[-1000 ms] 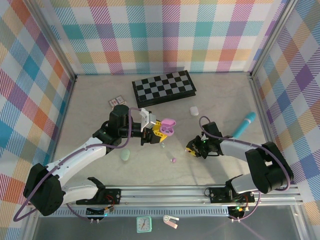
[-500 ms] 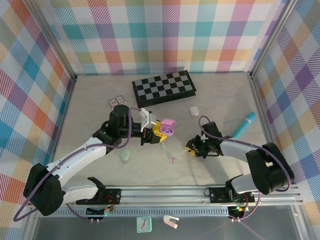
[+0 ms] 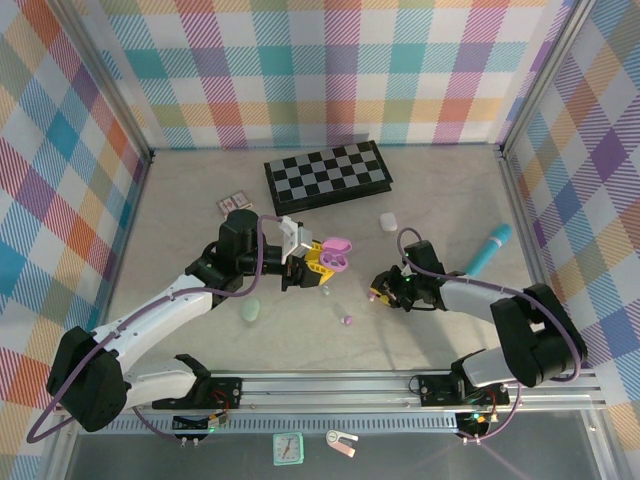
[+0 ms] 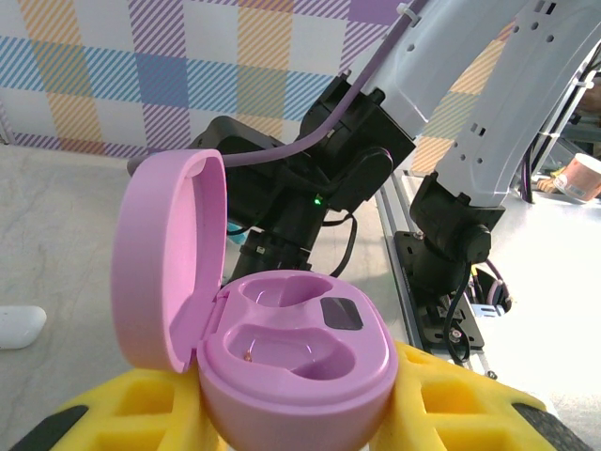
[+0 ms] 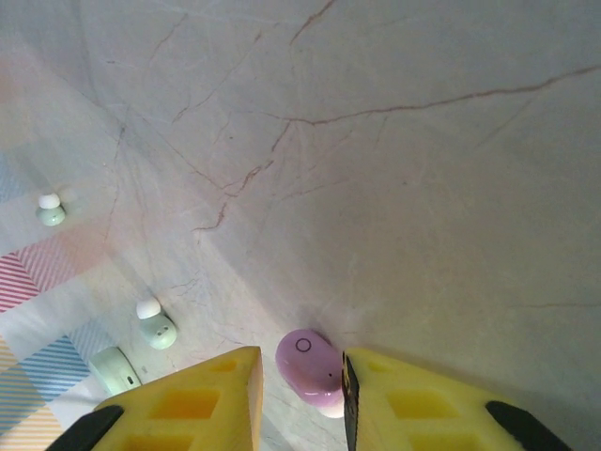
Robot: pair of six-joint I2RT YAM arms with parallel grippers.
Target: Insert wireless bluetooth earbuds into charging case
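My left gripper (image 3: 320, 260) is shut on the base of a lilac charging case (image 4: 300, 352), held above the table. Its lid (image 4: 169, 254) stands open and both wells are empty. My right gripper (image 5: 301, 357) is low over the table with its yellow fingers either side of a lilac earbud (image 5: 308, 365). That earbud lies on the table against the right finger, with a thin gap to the left finger. Another lilac earbud (image 3: 347, 320) lies between the arms. Two mint earbuds (image 5: 156, 325) (image 5: 50, 210) lie to the left in the right wrist view.
A mint case (image 3: 250, 310) lies under the left arm and a white case (image 3: 388, 222) sits behind the right gripper. A folded chessboard (image 3: 327, 173) is at the back, small cards (image 3: 233, 203) to its left, a teal tube (image 3: 488, 250) at the right.
The right gripper has shifted slightly left, and a lilac earbud now shows at its tip. The left arm and the open case have stayed still.
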